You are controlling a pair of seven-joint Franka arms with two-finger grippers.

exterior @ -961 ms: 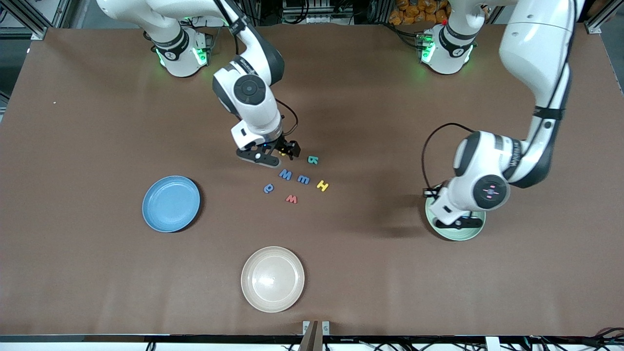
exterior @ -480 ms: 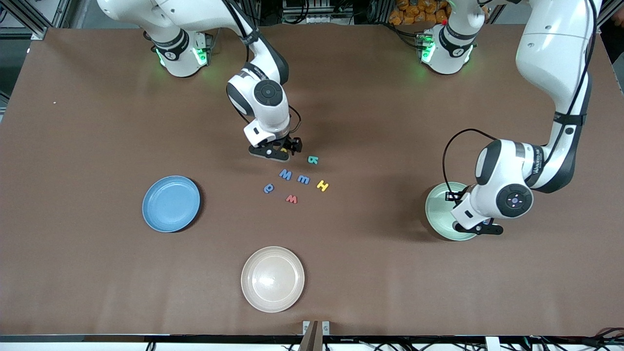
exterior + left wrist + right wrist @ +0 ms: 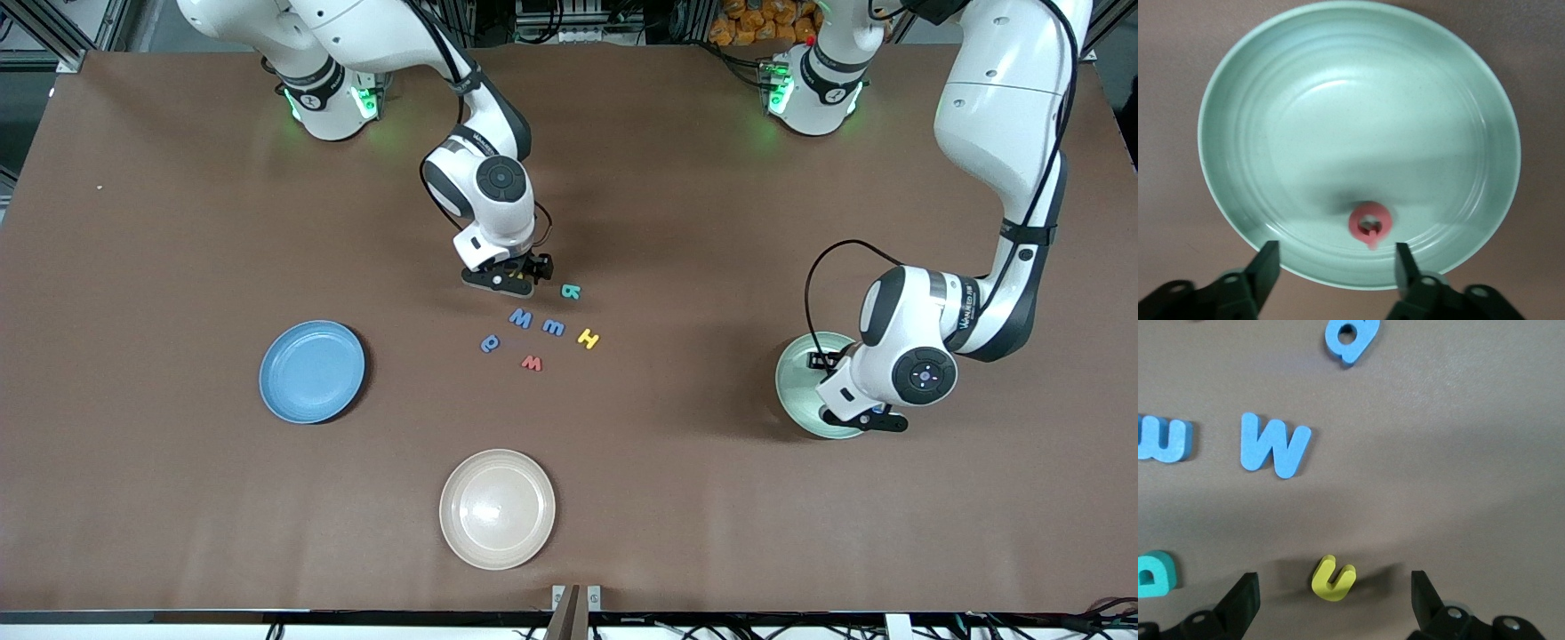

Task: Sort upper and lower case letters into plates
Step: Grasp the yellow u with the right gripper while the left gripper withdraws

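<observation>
Hovering my right gripper (image 3: 1331, 600), fingers apart, over the small yellow foam letter u (image 3: 1332, 578), I am risking nudging it toward the blue W (image 3: 1273, 445). My left gripper (image 3: 1337, 267), open too, is hanging over the mint green plate (image 3: 1258, 87) holding a red letter (image 3: 1370, 224). Brown matte tabletop (image 3: 178, 498) is lying all round.

I get even, bright overhead light on the brown surface (image 3: 178, 498), with soft shadows pooled beneath both arms. The cream plate (image 3: 497, 508) shows a pale glare patch at its centre, and green lamps glow at the arm bases. In my left wrist view the mint plate (image 3: 1271, 87) carries a broad sheen and a dark smear of shadow; the fingers (image 3: 1265, 267) look sharp.
</observation>
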